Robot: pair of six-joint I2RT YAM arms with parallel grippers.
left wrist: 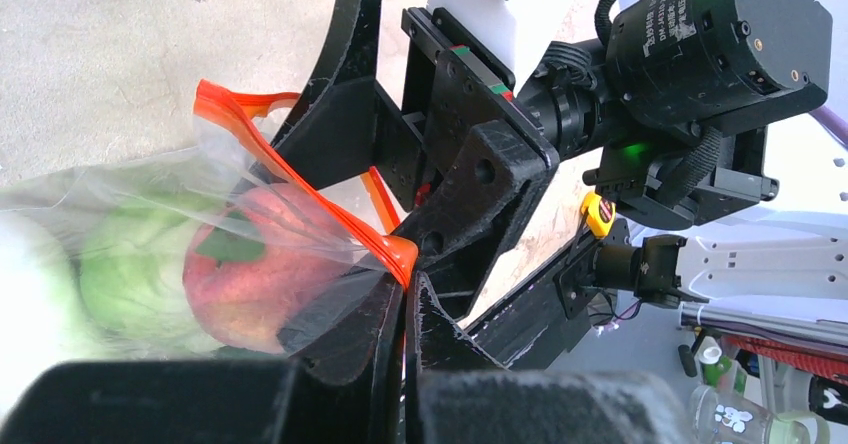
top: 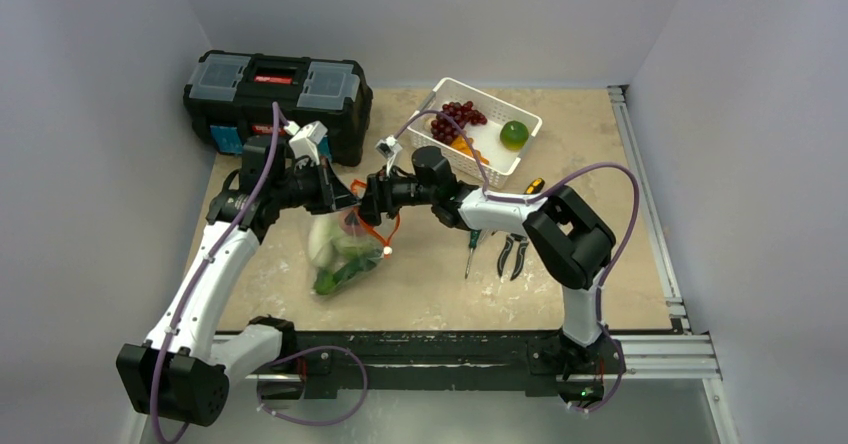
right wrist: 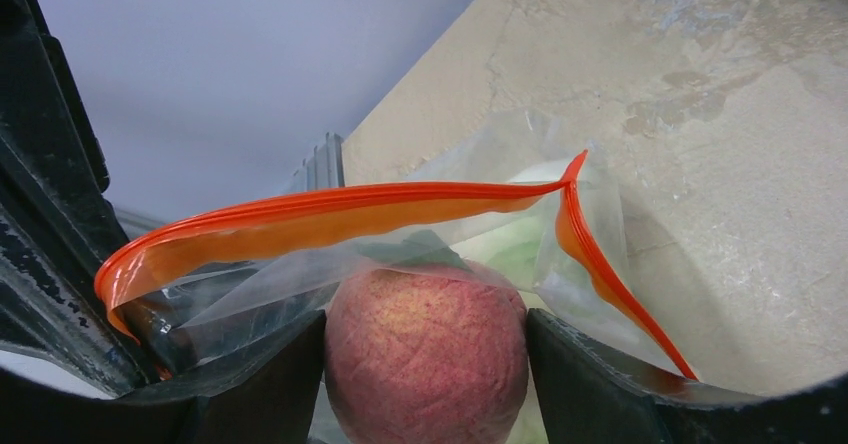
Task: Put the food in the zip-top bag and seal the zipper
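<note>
The clear zip-top bag (top: 345, 256) rests on the table below both grippers, with a dark green cucumber (top: 335, 276) and pale cabbage (left wrist: 130, 264) in its lower part. My left gripper (left wrist: 410, 274) is shut on one end of the orange-red zipper (left wrist: 300, 179). The bag's mouth stands open, and its strip arcs across the right wrist view as the zipper (right wrist: 330, 209). My right gripper (right wrist: 425, 364) reaches into the mouth, its fingers on both sides of a pink peach (right wrist: 425, 349). The peach (left wrist: 255, 264) also shows through the plastic. A small white slider (top: 387, 252) hangs at the strip's end.
A black toolbox (top: 275, 94) stands at the back left. A white slotted basket (top: 438, 94) at the back holds grapes (top: 458, 116) and a green fruit (top: 514, 134). A screwdriver (top: 472, 249) and pliers (top: 512, 254) lie right of the bag.
</note>
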